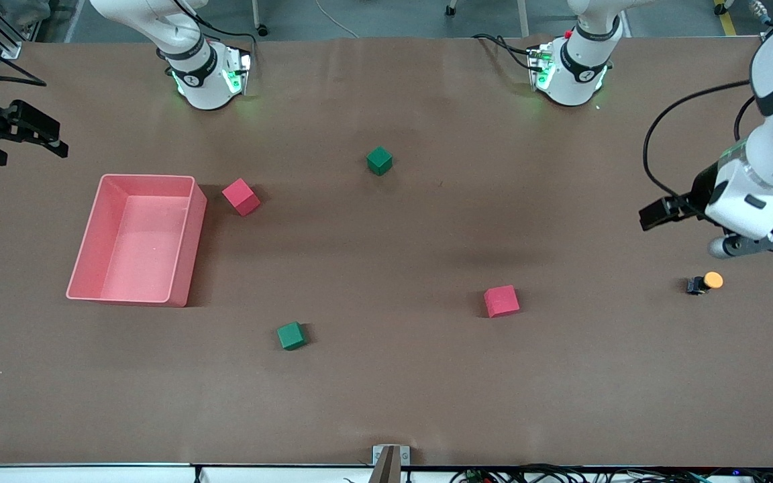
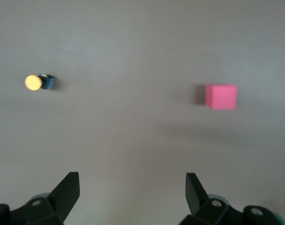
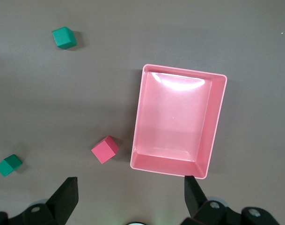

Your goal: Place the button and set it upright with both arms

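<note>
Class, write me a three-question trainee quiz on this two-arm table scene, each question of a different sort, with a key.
1. True or false: the button stands upright.
2. How many cubes lie on the table?
3. The left gripper is: A) open, B) shut on the button.

Key:
1. False; it lies on its side, at the left arm's end of the table.
2. Four: two red, two green.
3. A. The right gripper, above the pink bin, is open too.

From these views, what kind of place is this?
Likely a robotics lab bench: two arm bases bolted to a brown-covered table, sorting props such as a pink bin and a red cube, cables along the edge.
</note>
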`<state>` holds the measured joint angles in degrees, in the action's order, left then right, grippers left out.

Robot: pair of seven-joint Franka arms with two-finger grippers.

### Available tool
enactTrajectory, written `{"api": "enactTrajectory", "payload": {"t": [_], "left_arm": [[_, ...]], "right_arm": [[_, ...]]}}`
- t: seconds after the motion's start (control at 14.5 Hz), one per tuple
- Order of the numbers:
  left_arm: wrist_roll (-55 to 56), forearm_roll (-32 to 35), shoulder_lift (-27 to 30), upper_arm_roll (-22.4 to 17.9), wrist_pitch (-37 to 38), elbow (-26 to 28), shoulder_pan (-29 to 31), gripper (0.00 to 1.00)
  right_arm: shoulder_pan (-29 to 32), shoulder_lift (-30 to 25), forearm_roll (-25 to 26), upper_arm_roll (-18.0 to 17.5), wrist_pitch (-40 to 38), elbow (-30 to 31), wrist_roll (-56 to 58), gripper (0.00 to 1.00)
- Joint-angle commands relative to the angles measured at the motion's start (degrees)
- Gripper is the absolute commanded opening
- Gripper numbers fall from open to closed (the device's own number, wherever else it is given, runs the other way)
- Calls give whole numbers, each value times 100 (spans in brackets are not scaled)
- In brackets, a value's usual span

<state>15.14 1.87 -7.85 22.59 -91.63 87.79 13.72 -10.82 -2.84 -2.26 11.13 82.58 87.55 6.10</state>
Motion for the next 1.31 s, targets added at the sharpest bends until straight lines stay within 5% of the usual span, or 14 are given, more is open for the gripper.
{"api": "enactTrajectory", "payload": {"t": [0.0,0.34,0.69,1.24], "left_arm": [[-529,-345,432,-288,295,46,-27,100],[-538,-494,889,-1431,322,264,-1125,100],[-880,-486,1347,-1783,313,775,-1354,100],[-890,-310,1664,-1732,243,942,-1337,100]], "right_arm": [[88,2,-90,-32,-75,-36,41,100],[203,-15,-55,-32,-40,-45,102,100],[536,-15,-11,-32,13,-54,111,100],[589,-50,262,-41,373,-1,111,100]]}}
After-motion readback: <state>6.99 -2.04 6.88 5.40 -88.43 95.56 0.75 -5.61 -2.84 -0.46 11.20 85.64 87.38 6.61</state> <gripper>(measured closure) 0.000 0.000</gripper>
